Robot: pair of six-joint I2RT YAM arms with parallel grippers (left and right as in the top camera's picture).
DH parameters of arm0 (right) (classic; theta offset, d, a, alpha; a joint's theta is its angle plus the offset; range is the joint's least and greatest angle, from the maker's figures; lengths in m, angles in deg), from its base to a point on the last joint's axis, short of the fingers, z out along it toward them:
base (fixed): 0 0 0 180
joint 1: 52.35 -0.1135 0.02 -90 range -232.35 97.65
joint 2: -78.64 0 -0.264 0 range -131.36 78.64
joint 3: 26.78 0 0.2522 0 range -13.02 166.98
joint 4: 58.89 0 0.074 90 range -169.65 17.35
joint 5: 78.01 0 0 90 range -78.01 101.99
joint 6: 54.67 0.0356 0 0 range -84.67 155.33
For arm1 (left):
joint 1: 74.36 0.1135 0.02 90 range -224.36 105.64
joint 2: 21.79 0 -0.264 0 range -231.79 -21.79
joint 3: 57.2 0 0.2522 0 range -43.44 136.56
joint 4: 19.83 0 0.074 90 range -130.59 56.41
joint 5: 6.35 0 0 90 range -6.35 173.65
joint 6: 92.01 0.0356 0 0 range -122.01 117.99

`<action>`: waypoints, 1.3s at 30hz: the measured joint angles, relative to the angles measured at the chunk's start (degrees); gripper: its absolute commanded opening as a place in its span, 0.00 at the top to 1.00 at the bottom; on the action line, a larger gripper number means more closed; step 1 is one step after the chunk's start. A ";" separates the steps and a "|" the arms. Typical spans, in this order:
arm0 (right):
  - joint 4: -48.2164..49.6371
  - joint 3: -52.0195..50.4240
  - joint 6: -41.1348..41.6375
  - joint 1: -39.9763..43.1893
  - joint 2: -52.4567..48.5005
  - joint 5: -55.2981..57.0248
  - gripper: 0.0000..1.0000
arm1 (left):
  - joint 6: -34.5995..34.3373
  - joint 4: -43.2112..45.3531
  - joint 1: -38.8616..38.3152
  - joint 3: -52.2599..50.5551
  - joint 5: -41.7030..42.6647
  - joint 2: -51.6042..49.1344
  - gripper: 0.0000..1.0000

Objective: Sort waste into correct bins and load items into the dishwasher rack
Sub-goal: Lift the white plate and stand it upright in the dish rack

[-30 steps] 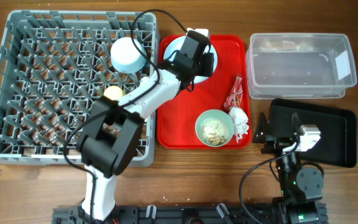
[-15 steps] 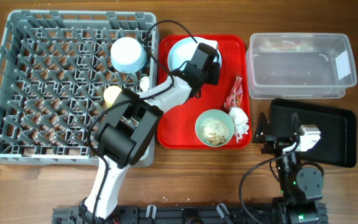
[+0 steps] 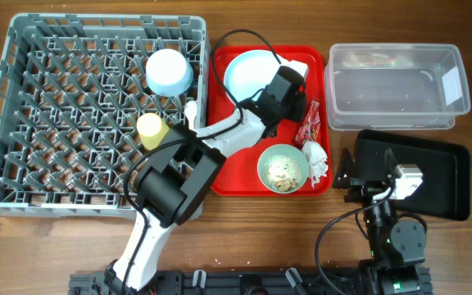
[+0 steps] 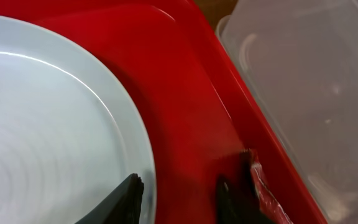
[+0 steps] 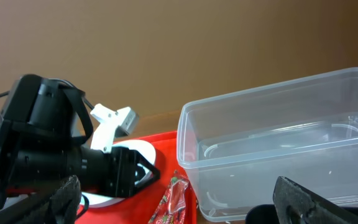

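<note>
On the red tray [image 3: 234,156] lie a pale blue plate [image 3: 248,72], a red-and-white wrapper [image 3: 310,123], a crumpled tissue [image 3: 316,157] and a mint-green bowl [image 3: 283,168] holding beige food scraps. My left gripper [image 3: 292,88] hovers low at the plate's right rim, near the wrapper's top end. In the left wrist view this gripper [image 4: 179,199] is partly open and closing on the plate's right rim, with the wrapper [image 4: 263,186] just right of it. My right gripper [image 5: 178,193] stands wide open and holds nothing, by the black tray [image 3: 437,172].
The grey dishwasher rack [image 3: 39,123] fills the left side and holds a small pale blue bowl [image 3: 169,72] and a yellow cup [image 3: 148,127]. The clear tub [image 3: 396,86] stands right of the red tray, behind the black tray.
My left gripper has slid right from over the plate toward the wrapper, and its jaws have narrowed a little. The right arm has not moved.
</note>
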 measured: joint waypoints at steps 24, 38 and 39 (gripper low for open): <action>-0.02 0.00 0.00 0.00 0.00 0.00 0.00 | -16.61 -19.61 24.04 1.01 22.73 47.58 0.96; 0.00 0.00 0.00 0.00 0.00 0.00 0.00 | -42.80 -11.54 45.38 0.04 63.34 20.24 0.96; 0.00 0.00 0.00 0.00 0.00 0.00 0.00 | -42.77 -12.72 45.38 0.04 62.14 20.24 0.96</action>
